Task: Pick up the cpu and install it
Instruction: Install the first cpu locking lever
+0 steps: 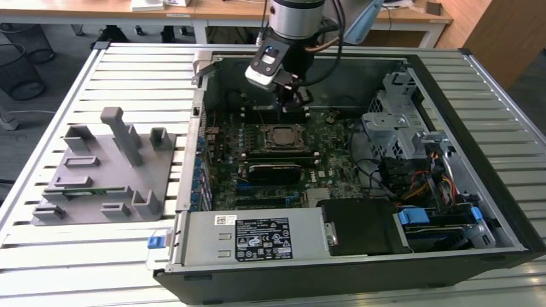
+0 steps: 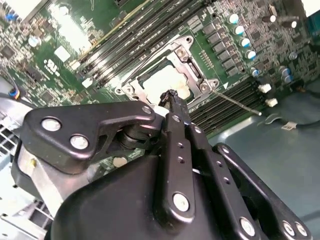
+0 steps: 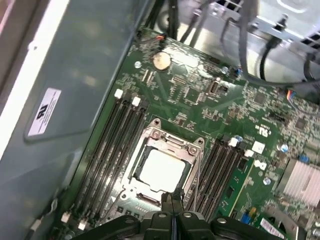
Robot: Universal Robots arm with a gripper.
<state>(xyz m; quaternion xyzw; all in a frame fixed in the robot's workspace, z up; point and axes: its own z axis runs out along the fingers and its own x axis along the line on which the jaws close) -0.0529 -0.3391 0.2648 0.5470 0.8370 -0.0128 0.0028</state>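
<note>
We see the gripper [image 3: 172,200] pinched closed and empty, poised just above the cpu [image 3: 161,170], which lies flat in its socket [image 3: 150,136].

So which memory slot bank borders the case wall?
The bank between socket and grey labelled wall; the other bank lies past the socket, by the finned heatsink.

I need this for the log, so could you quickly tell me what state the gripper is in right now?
Gripper: shut, fingertips pressed together with nothing between them, above the cpu that sits in the socket frame.
</note>
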